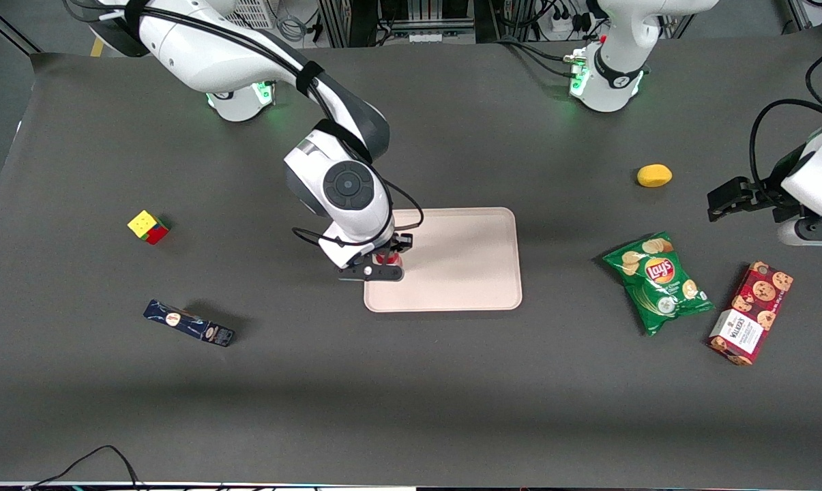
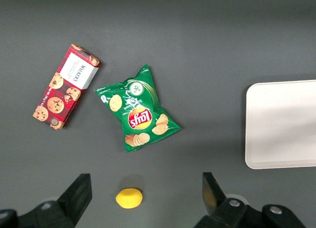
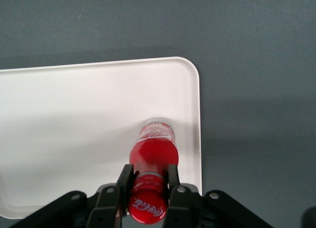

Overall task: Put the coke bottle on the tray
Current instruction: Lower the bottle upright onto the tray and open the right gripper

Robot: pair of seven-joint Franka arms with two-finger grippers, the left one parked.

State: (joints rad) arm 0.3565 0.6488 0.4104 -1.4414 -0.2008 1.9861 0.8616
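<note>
The coke bottle [image 3: 153,151] is small and red with a red cap and white script, and it stands upright near one edge of the pale pinkish-beige tray [image 3: 74,114]. Its clear base looks set on the tray floor, close to the rim. My right gripper [image 3: 148,174] is straight above it, with its fingers [image 3: 125,177] closed against the bottle's neck just under the cap. In the front view the gripper [image 1: 387,254] is over the tray's [image 1: 465,259] end toward the working arm. Only a bit of the red bottle [image 1: 388,259] shows under the hand.
A Rubik's cube [image 1: 149,226] and a dark blue box [image 1: 189,323] lie toward the working arm's end. A lemon [image 1: 654,175], a green Lay's bag [image 1: 658,281] and a red Walkers cookie box [image 1: 751,312] lie toward the parked arm's end.
</note>
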